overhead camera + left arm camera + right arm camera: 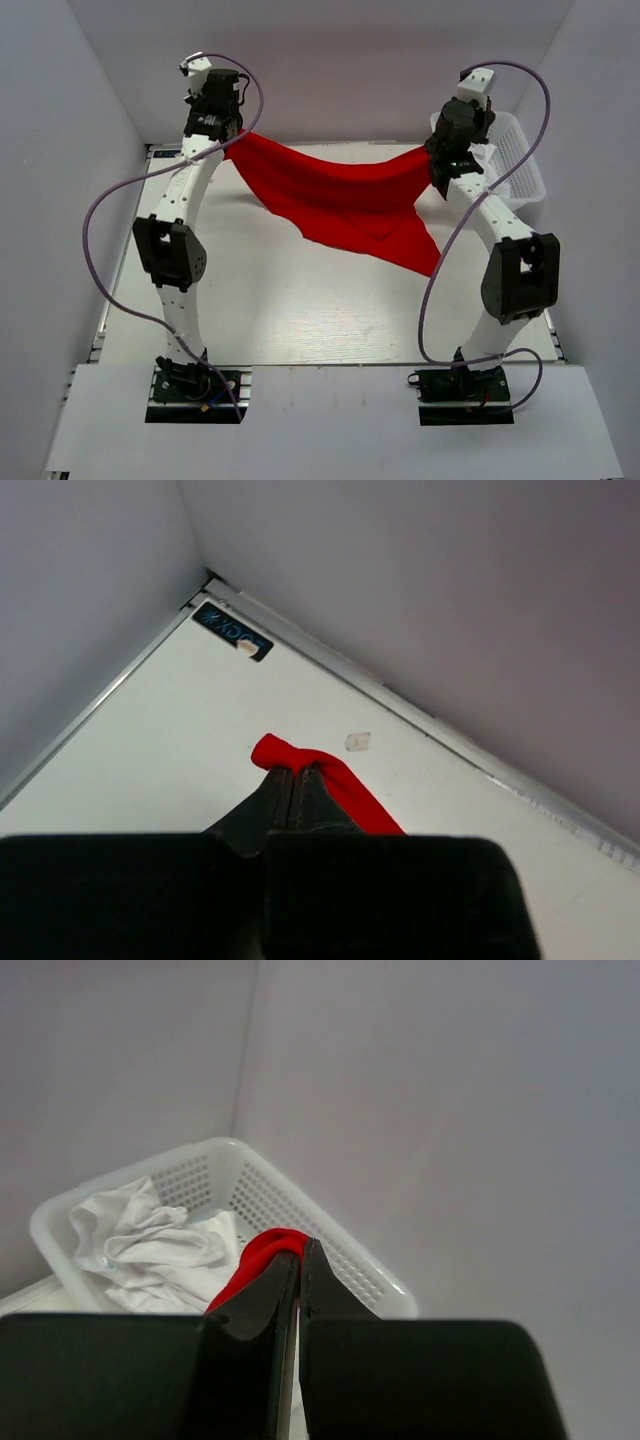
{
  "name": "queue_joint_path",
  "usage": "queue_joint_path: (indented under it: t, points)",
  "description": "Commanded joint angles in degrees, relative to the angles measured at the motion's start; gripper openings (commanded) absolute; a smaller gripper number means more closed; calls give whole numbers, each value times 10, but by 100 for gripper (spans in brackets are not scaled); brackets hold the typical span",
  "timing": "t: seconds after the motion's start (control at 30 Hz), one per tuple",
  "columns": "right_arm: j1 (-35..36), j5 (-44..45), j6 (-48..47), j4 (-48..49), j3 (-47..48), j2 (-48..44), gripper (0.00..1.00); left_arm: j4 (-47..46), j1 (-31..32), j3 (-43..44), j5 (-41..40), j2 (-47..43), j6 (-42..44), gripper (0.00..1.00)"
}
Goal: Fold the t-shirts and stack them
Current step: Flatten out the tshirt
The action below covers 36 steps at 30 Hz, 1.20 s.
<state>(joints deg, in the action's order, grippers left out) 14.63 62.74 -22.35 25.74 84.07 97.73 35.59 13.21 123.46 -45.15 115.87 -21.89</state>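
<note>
As counted from above, tally: one red t-shirt; two arms, the left arm and the right arm; one white basket; one tabletop
Left jaws: pressed together on a bunched red corner of the t-shirt; in the left wrist view a small roll of cloth pokes past the tips; they sit above the far left corner of the tabletop
Right jaws: pinched together on another red fold; in the right wrist view the tips sit just in front of the basket
T-shirt place: hung between the two pairs of jaws, over the far half of the tabletop; its upper edge sags in the middle
Long axis: left to right, from one arm to the other; the cloth hangs deepest toward the near right, where a lower corner ends beside the right arm; whether that corner touches the tabletop cannot be told
Basket: at the far right corner; it holds crumpled white cloth; how many pieces cannot be told
Tabletop marks: one small pale scrap; one dark sticker by the far left corner
</note>
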Motion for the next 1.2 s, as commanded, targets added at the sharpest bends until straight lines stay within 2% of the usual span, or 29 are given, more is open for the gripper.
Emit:
queue_joint_path:
  t: [0.0, 0.13, 0.3, 0.43, 0.47, 0.5, 0.53, 0.57, 0.6, 0.63, 0.8, 0.9, 0.93, 1.0, 1.03, 1.07, 1.1, 1.13, 1.17]
  points:
    - [-14, -57, 52, 25, 43, 39, 0, -38, -16, 49, 51, 42, 11, 1]
    - [-16, -75, 51, 42, 99, 124, 0, -89, -22, 42, 96, 81, 19, 9]
    - [-15, -75, 12, 84, 182, 240, 0, -163, -34, 42, 108, 139, 29, 9]
    - [-14, -61, -16, 84, 259, 306, 0, -170, -40, 77, 130, 188, 34, 11]
    - [-14, -57, -25, 86, 281, 313, 7, -170, -40, 82, 137, 194, 29, 37]
    - [-14, -57, -37, 98, 283, 329, 51, -170, -45, 82, 143, 199, 29, 50]
    - [-14, -58, -41, 100, 286, 330, 71, -170, -45, 82, 148, 204, 22, 60]
    - [-14, -57, -45, 102, 286, 334, 85, -170, -45, 82, 148, 204, 22, 79]
    - [-12, -57, -50, 101, 286, 333, 90, -163, -50, 82, 155, 204, 22, 94]
    - [-10, -55, -52, 100, 284, 331, 90, -163, -50, 82, 155, 199, 22, 100]
    - [-7, -75, -46, 66, 279, 294, 90, -157, -50, 41, 172, 148, 22, 100]
    - [0, -105, -17, -38, 280, 256, 90, -137, -50, 17, 205, 104, 33, 100]
    - [5, -136, 8, -72, 282, 247, 90, -132, -43, 9, 221, 95, 42, 100]
    - [7, -199, 74, -221, 287, 204, 90, -97, -36, 9, 221, 79, 48, 100]
    - [10, -218, 178, -256, 284, 191, 90, -78, -29, 9, 254, 74, 48, 100]
    - [9, -244, 207, -375, 279, 141, 90, -62, -29, 4, 279, 66, 23, 100]
    - [5, -349, 234, -403, 263, 134, 90, -35, -22, -4, 333, 66, 16, 100]
    - [6, -376, 295, -425, 230, 121, 90, -24, -22, -9, 358, 60, 16, 100]
    - [4, -395, 306, -440, 209, 70, 90, -15, -6, -15, 375, 60, 3, 100]
